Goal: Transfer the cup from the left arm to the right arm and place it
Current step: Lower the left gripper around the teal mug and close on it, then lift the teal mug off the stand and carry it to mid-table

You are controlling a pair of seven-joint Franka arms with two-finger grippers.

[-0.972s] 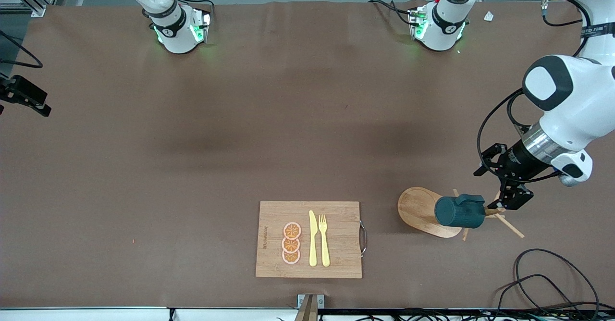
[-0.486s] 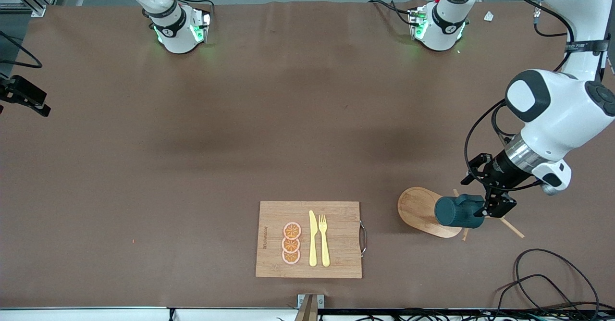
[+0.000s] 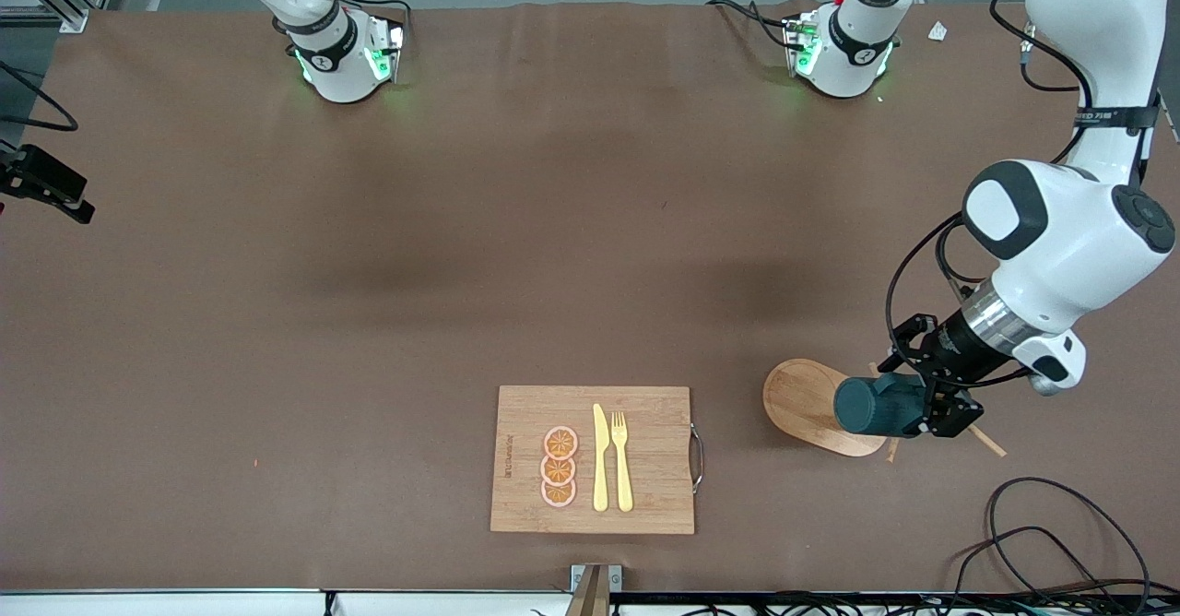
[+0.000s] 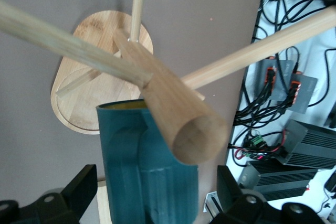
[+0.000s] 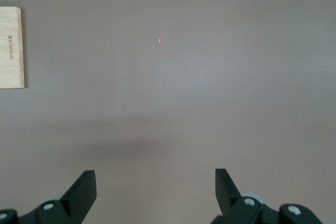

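The dark teal cup (image 3: pixel 876 406) hangs sideways on a peg of the wooden rack (image 3: pixel 804 398), near the left arm's end of the table. My left gripper (image 3: pixel 926 406) is open at the rack, with one finger on each side of the cup and a gap at each. In the left wrist view the cup (image 4: pixel 147 166) fills the space between the fingers of the left gripper (image 4: pixel 155 184), under a thick peg (image 4: pixel 176 111). My right gripper (image 5: pixel 155 184) is open over bare table with nothing between its fingers. It is at the left edge of the front view.
A wooden cutting board (image 3: pixel 525 413) lies near the front edge, carrying a yellow knife (image 3: pixel 600 457), a yellow fork (image 3: pixel 622 459) and orange slices (image 3: pixel 559 467). Black cables (image 3: pixel 1042 542) coil beside the rack at the table's front corner. The board's edge (image 5: pixel 10 45) shows in the right wrist view.
The left gripper has slid from beside the rack's pegs onto the cup, toward the right arm's end, and now straddles it. The cup and rack have not moved.
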